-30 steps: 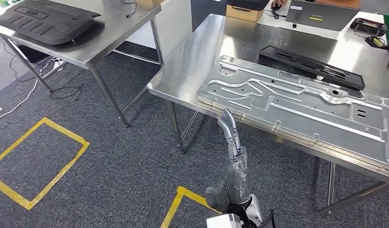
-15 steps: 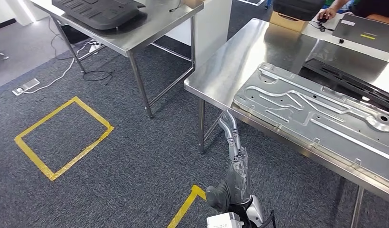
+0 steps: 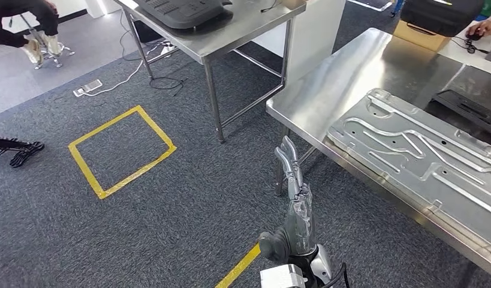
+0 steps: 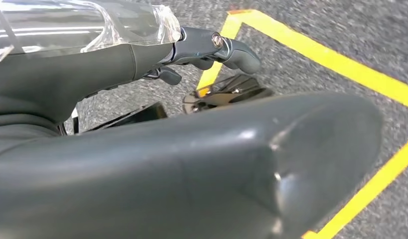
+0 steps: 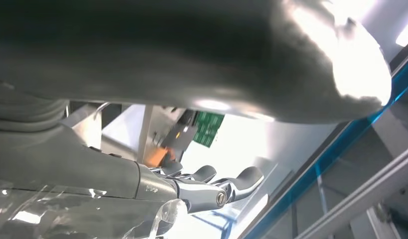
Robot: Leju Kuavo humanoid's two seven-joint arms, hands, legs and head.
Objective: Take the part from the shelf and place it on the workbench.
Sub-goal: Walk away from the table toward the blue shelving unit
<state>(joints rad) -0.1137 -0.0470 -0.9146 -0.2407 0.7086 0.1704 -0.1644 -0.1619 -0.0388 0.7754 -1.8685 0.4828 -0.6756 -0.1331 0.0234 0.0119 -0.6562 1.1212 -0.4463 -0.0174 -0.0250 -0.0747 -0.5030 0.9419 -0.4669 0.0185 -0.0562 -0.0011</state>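
A large silver stamped metal plate (image 3: 422, 162) lies flat on the steel workbench (image 3: 345, 78) at the right, close to its near edge. My right hand (image 3: 294, 186) points up in front of that edge, fingers stretched and apart, holding nothing and apart from the plate. In the left wrist view my left hand (image 4: 211, 47) is empty over carpet with yellow tape (image 4: 311, 50). My right hand (image 5: 206, 191) shows in the right wrist view with fingers loosely spread and nothing in them, against bright blurred background.
A second steel table (image 3: 249, 30) at the back carries a black moulded panel (image 3: 183, 9). A black tray (image 3: 470, 105) and a cardboard box (image 3: 419, 33) sit farther along the workbench. A yellow tape square (image 3: 120, 150) marks the carpet. A person (image 3: 27, 18) sits far left.
The camera has swung left, so the tables and the plate slid to the right of the picture and the far-left floor came into view. My right arm is held the same way.
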